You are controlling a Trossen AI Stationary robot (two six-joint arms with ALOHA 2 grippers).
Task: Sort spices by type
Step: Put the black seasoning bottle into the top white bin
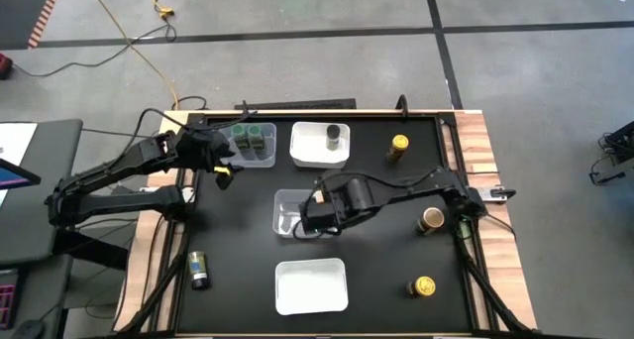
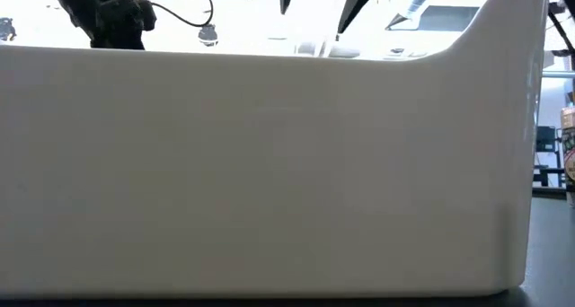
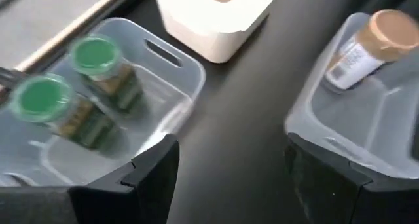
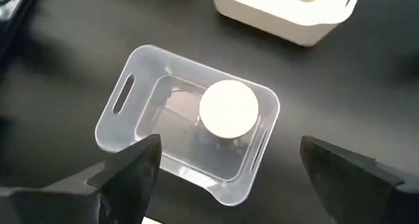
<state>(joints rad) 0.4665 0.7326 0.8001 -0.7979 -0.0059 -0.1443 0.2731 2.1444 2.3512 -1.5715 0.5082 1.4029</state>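
high view shows the right gripper (image 1: 307, 218) above the clear middle tray (image 1: 287, 212), fingers spread wide and holding nothing. right wrist view looks down on that tray (image 4: 118, 119), with one tan-lid jar (image 4: 228, 109) standing in it between the open fingers (image 4: 127, 168). left gripper (image 1: 224, 172) sits just beside the clear far-left tray (image 1: 260, 159), which holds two green-lid jars (image 1: 248, 135); left wrist view shows both green jars (image 3: 98, 60) upright in that tray, and the left fingers (image 3: 154, 175) are apart with nothing between them. dark grey-lid jar (image 1: 333, 135) stands in the white far tray (image 1: 309, 146). white near tray (image 1: 311, 285) is in the front middle. loose on the black table (image 1: 386, 270): yellow-lid jar (image 1: 398, 147) at far right, second yellow-lid jar (image 1: 423, 286) at near right, second tan-lid jar (image 1: 432, 219) at right, second dark grey jar (image 1: 199, 270) lying at near left. low view is blocked by a white tray wall (image 2: 269, 172).
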